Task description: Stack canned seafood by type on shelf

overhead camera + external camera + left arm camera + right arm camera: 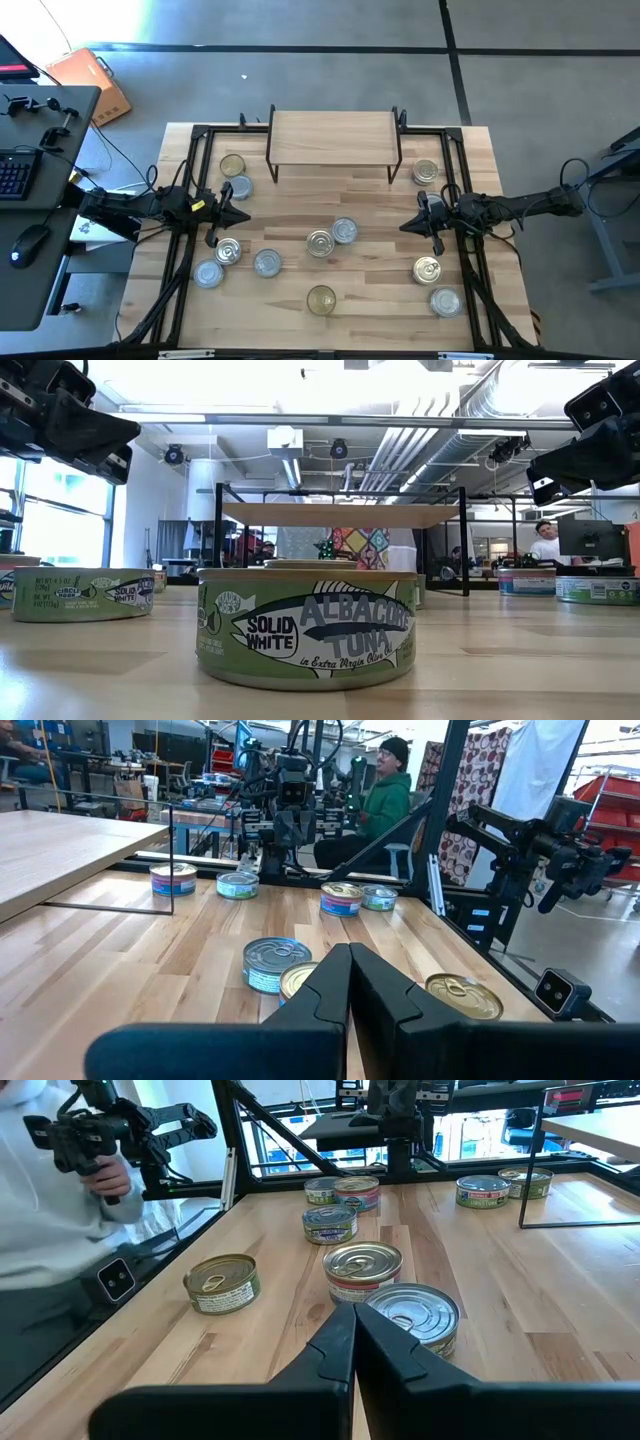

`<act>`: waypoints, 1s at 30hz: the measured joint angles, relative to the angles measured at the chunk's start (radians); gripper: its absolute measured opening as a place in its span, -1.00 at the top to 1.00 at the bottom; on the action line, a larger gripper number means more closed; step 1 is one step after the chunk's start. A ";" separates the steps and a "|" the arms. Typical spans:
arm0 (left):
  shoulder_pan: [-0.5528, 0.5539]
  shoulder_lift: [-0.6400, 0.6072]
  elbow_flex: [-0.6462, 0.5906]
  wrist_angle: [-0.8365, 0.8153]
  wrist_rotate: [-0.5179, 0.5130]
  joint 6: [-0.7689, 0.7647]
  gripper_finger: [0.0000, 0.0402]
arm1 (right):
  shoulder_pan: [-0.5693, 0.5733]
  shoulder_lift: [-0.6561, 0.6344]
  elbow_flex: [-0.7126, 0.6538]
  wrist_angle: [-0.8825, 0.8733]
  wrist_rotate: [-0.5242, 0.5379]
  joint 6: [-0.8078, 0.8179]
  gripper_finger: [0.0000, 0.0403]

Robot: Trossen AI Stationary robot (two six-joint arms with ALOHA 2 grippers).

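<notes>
— Tins of seafood, short round metal ones [319, 243], where are they?
— Scattered over the butcher-block tabletop [300, 205]: four near the left edge, three in the middle, a gold-topped one [321, 299] at the front, three on the right. None sits on the low light-wood shelf with black wire legs [333, 138] at the back.
— And the grippers?
— The left gripper [243, 216] hangs above the table beside the left-hand tins, fingers pressed together, holding nothing. The right gripper [407, 226] hangs opposite, likewise closed and empty.
</notes>
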 joint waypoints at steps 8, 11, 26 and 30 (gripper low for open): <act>0.000 0.000 0.000 0.000 0.000 0.000 1.00 | -0.001 -0.001 0.000 0.001 -0.005 0.031 1.00; 0.000 0.002 0.000 0.000 0.000 0.000 1.00 | -0.003 -0.003 0.003 0.003 0.015 0.053 1.00; -0.001 0.002 0.000 0.020 0.026 -0.016 1.00 | -0.008 0.168 0.006 0.696 0.155 0.234 1.00; -0.001 0.002 -0.001 0.042 0.026 -0.001 1.00 | 0.004 0.351 0.020 0.841 0.110 0.173 1.00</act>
